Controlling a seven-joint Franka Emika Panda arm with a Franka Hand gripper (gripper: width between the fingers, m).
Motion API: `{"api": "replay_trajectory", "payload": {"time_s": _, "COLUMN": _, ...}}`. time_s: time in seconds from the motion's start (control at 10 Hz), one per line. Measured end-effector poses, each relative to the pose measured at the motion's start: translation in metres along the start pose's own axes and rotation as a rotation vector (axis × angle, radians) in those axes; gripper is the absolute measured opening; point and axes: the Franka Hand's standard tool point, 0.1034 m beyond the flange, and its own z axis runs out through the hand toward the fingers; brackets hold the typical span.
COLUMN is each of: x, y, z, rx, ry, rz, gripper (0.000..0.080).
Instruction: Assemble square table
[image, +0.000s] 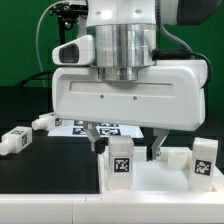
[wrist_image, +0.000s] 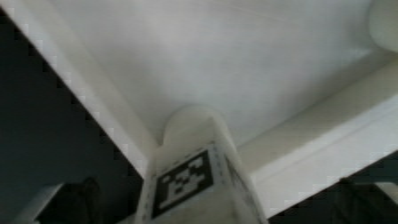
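Note:
The square table's white panel lies at the front of the exterior view, rim up. A stubby white leg with a black-and-white tag stands upright in a corner of it. One more tagged leg stands to the exterior view's right. My gripper hangs just over the first leg, open, one finger on each side and apart from it. In the wrist view that leg rises between my dark fingertips, with the panel's raised rim running behind it. Nothing is held.
Two loose white legs lie on the black table at the exterior view's left. The marker board lies flat behind the panel, partly hidden by my gripper body.

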Motion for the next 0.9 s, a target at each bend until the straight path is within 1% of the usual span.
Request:
{"api": "replay_trajectory", "payload": {"time_s": 0.1, "x": 0.0053, "y": -0.0011, "z": -0.0040, "rx": -0.038, "ry": 0.013, "rz": -0.261, "gripper": 0.0648}}
{"api": "replay_trajectory", "payload": {"time_s": 0.2, "x": 0.0065, "y": -0.0022, "z": -0.0047, "rx": -0.039, "ry": 0.018, "rz": -0.325, "gripper": 0.0648}}
{"api": "replay_trajectory", "payload": {"time_s": 0.3, "x": 0.0058, "y": -0.0019, "z": -0.0037, "rx": -0.036, "ry": 0.017, "rz": -0.272, "gripper": 0.0648}}
{"api": "replay_trajectory", "payload": {"time_s": 0.4, "x": 0.0059, "y": -0.0017, "z": -0.0037, "rx": -0.035, "ry": 0.017, "rz": -0.264, "gripper": 0.0560}}
{"api": "replay_trajectory", "payload": {"time_s": 0.5, "x": 0.0057, "y": -0.0021, "z": -0.0036, "rx": -0.033, "ry": 0.018, "rz": -0.199, "gripper": 0.0560}}
{"api": "replay_trajectory", "payload": {"time_s": 0.6, "x": 0.0055, "y": -0.0023, "z": -0.0034, "rx": -0.032, "ry": 0.019, "rz": -0.115, "gripper": 0.0353}}
{"api": "replay_trajectory", "payload": {"time_s": 0.7, "x": 0.0055, "y": -0.0019, "z": -0.0032, "rx": -0.033, "ry": 0.020, "rz": -0.045, "gripper": 0.0285}}
{"api": "replay_trajectory", "payload": {"time_s": 0.8, "x": 0.0052, "y": -0.0025, "z": -0.0032, "rx": -0.044, "ry": 0.025, "rz": 0.037, "gripper": 0.0285}}
{"api": "replay_trajectory", "payload": {"time_s": 0.9, "x": 0.0048, "y": -0.0025, "z": -0.0020, "rx": -0.052, "ry": 0.032, "rz": 0.172, "gripper": 0.0285}}
